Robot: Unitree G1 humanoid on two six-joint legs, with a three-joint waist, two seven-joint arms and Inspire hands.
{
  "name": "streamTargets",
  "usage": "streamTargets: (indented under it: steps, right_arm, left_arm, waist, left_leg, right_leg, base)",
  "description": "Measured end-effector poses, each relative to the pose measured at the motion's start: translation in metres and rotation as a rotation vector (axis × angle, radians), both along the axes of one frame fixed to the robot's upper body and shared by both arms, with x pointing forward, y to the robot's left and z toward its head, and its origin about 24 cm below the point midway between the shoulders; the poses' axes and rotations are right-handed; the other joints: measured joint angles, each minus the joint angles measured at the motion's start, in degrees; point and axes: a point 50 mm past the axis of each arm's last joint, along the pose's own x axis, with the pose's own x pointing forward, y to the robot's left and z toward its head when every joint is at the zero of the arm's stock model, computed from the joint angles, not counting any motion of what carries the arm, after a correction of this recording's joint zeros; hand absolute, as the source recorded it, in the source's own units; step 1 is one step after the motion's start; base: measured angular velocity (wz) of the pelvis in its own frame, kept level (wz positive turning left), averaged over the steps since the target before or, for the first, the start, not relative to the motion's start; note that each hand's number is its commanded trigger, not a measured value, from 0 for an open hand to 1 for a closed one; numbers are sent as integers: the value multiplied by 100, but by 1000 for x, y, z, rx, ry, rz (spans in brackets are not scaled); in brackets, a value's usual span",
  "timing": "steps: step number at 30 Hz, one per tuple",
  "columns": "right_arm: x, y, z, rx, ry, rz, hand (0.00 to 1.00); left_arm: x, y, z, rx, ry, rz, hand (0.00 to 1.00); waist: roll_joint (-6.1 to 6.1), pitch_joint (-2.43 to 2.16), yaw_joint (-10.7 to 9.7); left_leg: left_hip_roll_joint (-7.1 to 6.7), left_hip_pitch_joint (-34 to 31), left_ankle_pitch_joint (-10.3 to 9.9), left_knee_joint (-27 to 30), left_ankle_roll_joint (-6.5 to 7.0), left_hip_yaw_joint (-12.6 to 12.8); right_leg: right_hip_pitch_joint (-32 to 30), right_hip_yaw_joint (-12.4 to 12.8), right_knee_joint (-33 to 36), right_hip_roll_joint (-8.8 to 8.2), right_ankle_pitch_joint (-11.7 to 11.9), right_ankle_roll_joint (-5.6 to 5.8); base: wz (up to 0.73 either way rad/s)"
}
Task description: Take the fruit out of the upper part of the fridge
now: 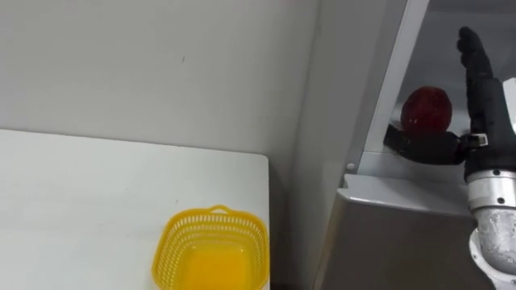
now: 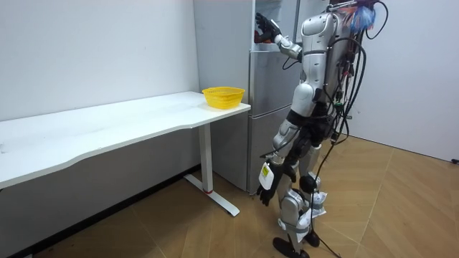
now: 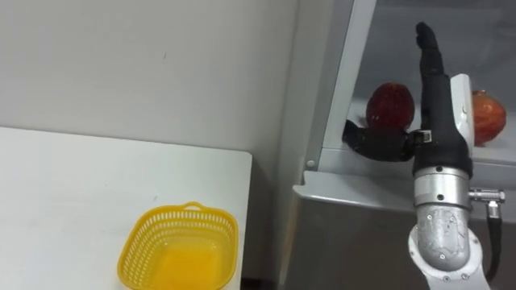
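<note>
Robot stands facing the fridge [image 2: 269,107], whose upper compartment is open. Right hand [image 3: 439,113] is raised inside it: fingers [image 3: 427,48] straight, together, pointing up; thumb [image 3: 375,143] spread wide to the left, low in front of the apple [image 3: 391,103]. Nothing is pinched yet. Judgement: the hand is spread to take the apple between thumb and fingers.

Apple sits on the upper shelf [image 3: 347,165], near its front edge at the left end. A second apple [image 3: 489,117] sits to the right, partly behind the hand.

Left hand [image 2: 267,177] hangs by the thigh; cannot tell its fingers.

Basket [image 1: 179,242] waits empty on the white tabletop [image 1: 97,201], at the corner by the fridge, probably to receive the apple. Plain wall [image 1: 161,64], wood floor [image 2: 401,208].
</note>
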Motion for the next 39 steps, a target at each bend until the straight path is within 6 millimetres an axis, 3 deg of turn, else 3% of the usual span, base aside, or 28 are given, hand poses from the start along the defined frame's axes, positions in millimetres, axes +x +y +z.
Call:
streamTargets:
  steps: [3,7,12,21,25,34,35,36,37,39]
  right_arm:
    - [2,-3,-5,34,31,22,0]
    - [7,-5,-10,78,74,36,0]
    - [15,-9,-16,152,139,53,0]
    - [29,-20,-16,215,232,121,0]
    - [34,-24,-14,214,271,134,0]
    - [43,-31,-12,231,343,217,0]
    - [43,-32,-12,230,349,221,18]
    - [44,-32,-11,227,356,230,43]
    - [44,-34,-11,225,362,234,80]
    - [44,-35,-13,215,379,241,100]
  left_arm:
    - [0,1,0,-3,2,9,0]
    - [0,3,0,10,16,26,0]
    - [-3,6,1,29,34,53,0]
    - [-8,9,2,45,53,71,0]
    - [-7,9,3,46,51,76,0]
    - [-5,11,3,58,48,79,0]
    - [-5,11,3,60,48,79,0]
    - [-5,11,3,62,47,79,0]
    - [-5,11,3,65,45,79,0]
    - [-5,12,4,72,43,79,0]
  waist:
    - [3,-12,-18]
    - [27,-64,-29]
    - [56,-83,-30]
    - [-11,-75,-46]
    - [-84,-35,-39]
    - [-99,-37,-68]
    - [-99,-37,-67]
    - [-101,-40,-65]
    - [-106,-45,-61]
    - [-123,-59,-62]
  left_leg:
    - [0,4,0,2,0,-2]
    - [0,9,0,0,0,-4]
    - [-2,43,3,2,4,-1]
    - [-16,44,12,22,17,13]
    - [-14,41,12,46,17,13]
    - [-14,42,11,86,18,9]
    - [-14,42,11,86,18,9]
    - [-14,42,11,87,18,9]
    - [-14,42,12,88,19,8]
    - [-13,44,13,92,19,5]
  right_leg:
    - [6,-1,0,-1,0,0]
    - [20,-8,-1,-2,0,0]
    - [60,-15,-1,-7,0,0]
    - [63,-3,-14,-19,-3,0]
    - [69,-9,-16,-21,-3,0]
    - [80,-18,-25,-31,1,-3]
    - [80,-18,-24,-30,1,-3]
    - [79,-18,-25,-30,3,-5]
    - [79,-20,-24,-30,4,-6]
    - [82,-21,-25,-29,5,-7]
  base:
    - [0]
    - [0]
    - [0]
    - [0]
    - [0]
    - [0]
    - [0]
    - [0]
    - [0]
    - [0]
